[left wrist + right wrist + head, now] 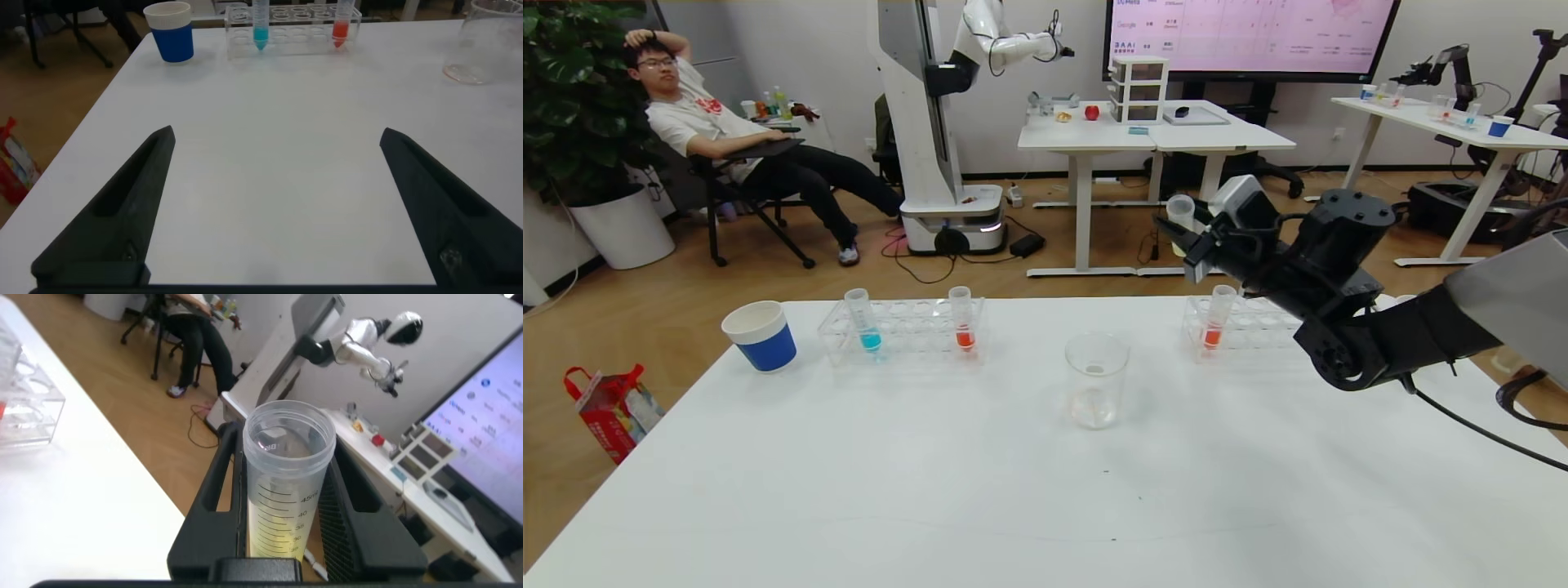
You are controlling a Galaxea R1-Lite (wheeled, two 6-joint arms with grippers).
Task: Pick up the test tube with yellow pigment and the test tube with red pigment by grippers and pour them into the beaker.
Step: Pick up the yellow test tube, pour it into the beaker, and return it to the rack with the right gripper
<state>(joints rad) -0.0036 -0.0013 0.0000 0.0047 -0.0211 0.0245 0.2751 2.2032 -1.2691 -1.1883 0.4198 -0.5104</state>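
My right gripper (pixel 1178 235) is shut on the test tube with yellow pigment (pixel 1181 214) and holds it high above the table's far right, beyond the right rack. In the right wrist view the tube (pixel 288 482) stands between the black fingers (pixel 219 469), open rim up, with yellow liquid low down. One red-pigment tube (pixel 964 321) stands in the left rack, another (pixel 1217 318) in the right rack. The beaker (pixel 1097 380) stands mid-table and looks empty. My left gripper (pixel 276 133) is open and empty over the near left table, out of the head view.
A blue-liquid tube (pixel 865 323) shares the left clear rack (pixel 903 333) with a red tube. The right clear rack (pixel 1254 324) lies under my right arm. A blue paper cup (pixel 761 336) stands at the far left. The far table edge runs just behind the racks.
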